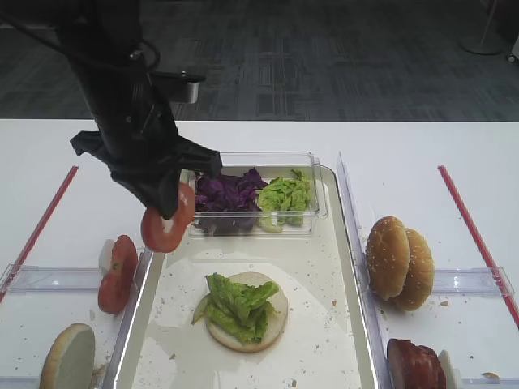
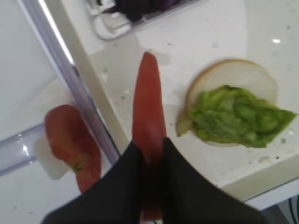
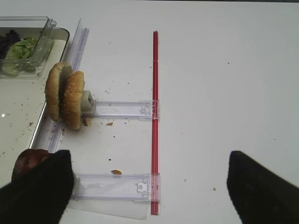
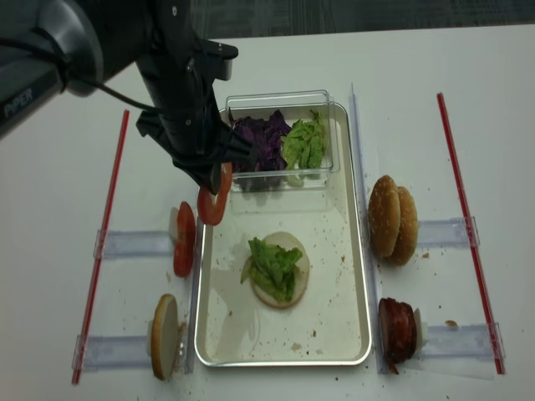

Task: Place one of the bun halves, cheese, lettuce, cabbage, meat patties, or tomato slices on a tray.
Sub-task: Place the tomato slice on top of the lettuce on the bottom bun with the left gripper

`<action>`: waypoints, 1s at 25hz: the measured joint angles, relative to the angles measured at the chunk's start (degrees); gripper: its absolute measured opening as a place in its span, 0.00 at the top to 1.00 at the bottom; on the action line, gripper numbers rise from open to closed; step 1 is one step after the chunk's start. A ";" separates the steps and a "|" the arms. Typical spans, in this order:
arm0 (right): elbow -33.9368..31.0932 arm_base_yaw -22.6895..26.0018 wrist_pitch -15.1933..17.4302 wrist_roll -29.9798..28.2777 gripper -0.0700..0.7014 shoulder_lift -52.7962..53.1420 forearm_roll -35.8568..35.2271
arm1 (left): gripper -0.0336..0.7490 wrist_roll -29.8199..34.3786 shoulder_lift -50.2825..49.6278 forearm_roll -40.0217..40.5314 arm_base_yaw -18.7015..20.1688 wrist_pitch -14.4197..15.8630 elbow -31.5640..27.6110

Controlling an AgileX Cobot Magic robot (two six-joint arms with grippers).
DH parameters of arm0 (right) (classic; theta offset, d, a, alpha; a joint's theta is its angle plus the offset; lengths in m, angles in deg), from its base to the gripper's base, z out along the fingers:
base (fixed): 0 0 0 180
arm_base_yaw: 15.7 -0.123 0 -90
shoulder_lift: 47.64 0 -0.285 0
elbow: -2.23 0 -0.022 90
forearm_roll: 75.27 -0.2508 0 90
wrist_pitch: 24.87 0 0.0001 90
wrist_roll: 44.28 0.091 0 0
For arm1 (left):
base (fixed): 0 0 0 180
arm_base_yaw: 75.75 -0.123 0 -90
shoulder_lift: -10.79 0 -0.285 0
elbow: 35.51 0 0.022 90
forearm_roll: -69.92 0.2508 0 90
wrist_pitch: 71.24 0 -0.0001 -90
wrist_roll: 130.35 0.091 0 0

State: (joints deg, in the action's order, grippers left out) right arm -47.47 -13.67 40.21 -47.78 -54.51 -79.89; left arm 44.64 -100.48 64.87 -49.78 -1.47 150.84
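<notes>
Tomato is the ingredient in hand: the left gripper is clamped on one tomato slice, held on edge and hanging just above the tray's left rim, near its far-left corner. From the left wrist view the slice runs straight out between the closed fingers, its tip over the tray floor and the rim passing beneath it. The step looks like the carry, with the release not yet made.

On the tray sits a bun half, cut face up, with lettuce heaped on it, about midway across and toward the near edge. The next move probably calls for bringing the slice inward and toward the near edge over that lettuce, lowering it, then letting go so it drops flat, not on its rim.

Room is fair. A clear tub of cabbage and more lettuce fills the tray's far end, just beside the gripper, so travel should go away from it. The floor between tub and bun is bare. Outside the left rim more tomato slices stand on edge in a clear holder, close under the arm's path.

The right gripper waits over the table beyond the tray's right edge, jaws wide apart and holding nothing, near the upright bun halves and meat patties.
</notes>
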 joint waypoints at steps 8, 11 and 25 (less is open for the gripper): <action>0.00 0.00 0.00 0.00 0.03 0.00 0.00 | 0.90 7.12 3.08 -10.84 0.00 0.04 0.00; 0.00 0.00 0.00 0.00 0.03 0.00 0.00 | 0.90 10.84 4.25 -16.02 0.00 0.14 0.00; 0.00 0.00 0.00 0.12 0.03 0.00 0.00 | 0.90 20.23 5.00 -31.48 0.00 0.16 0.00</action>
State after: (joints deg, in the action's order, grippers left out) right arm -47.47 -13.67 40.21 -47.66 -54.51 -79.89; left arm 64.87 -95.48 33.39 -49.78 -1.31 150.84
